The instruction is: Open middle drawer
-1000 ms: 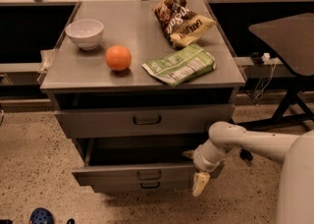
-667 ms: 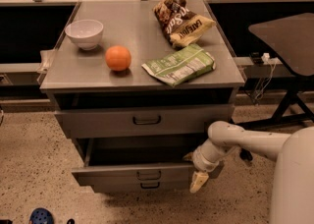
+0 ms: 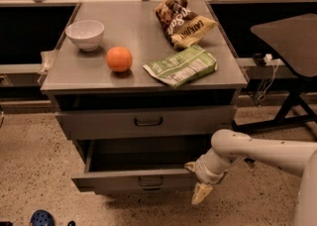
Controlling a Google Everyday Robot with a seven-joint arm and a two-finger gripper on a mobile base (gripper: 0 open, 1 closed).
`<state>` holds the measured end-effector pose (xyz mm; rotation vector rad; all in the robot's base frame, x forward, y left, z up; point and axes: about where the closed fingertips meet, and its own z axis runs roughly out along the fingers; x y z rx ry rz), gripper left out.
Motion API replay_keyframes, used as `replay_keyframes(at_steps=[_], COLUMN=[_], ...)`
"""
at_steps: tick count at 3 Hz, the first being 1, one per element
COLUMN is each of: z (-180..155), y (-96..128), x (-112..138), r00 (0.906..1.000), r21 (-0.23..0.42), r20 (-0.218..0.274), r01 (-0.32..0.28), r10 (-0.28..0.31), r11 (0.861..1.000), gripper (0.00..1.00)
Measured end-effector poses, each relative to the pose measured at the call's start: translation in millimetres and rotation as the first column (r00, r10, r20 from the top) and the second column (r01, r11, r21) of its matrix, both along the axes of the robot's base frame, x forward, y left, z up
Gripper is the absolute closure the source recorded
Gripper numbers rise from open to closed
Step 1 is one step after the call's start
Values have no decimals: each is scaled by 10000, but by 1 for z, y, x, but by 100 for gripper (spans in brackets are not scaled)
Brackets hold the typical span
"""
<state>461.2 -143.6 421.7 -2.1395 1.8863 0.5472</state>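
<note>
Middle drawer (image 3: pixel 114 184): stands pulled out from the cabinet under the bench (image 3: pixel 133 36), with its grey interior exposed and its low front forward of the taller drawer front (image 3: pixel 99 123) above it.
Handle (image 3: pixel 150 181): small dark bar at the middle of the pulled-out front, with nothing on it.
Claw (image 3: pixel 202 193): straddles the drawer front near its right end, one finger behind its top edge and the other in front. It is spread.
Arm (image 3: pixel 257 153): reaches in from the right, low to the floor.
Drawer relative to claw: the drawer's front lies between the claw's fingers. The front's right edge is close to the wrist, and contact cannot be confirmed. The handle is well apart to the left.
Step in hand (judgement): the drawer is still being drawn out.
Doing it well (judgement): keep the finger hooked behind the front and pull the drawer further out.
On the bench: a white bowl (image 3: pixel 85 34), an orange (image 3: pixel 119 59), a green packet (image 3: pixel 181 65) and a brown snack bag (image 3: pixel 182 21), none involved.
</note>
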Motion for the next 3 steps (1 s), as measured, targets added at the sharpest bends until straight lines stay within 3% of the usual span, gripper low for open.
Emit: replay_keyframes(at_steps=[2,3], z=[7,7], y=[2,2], x=[-7,-7], r00=[10000,10000], r21=[13,13], r20=[-68,-68], r01=[-67,-67], r10=[67,67], r11=[10000,10000], gripper=[26,8])
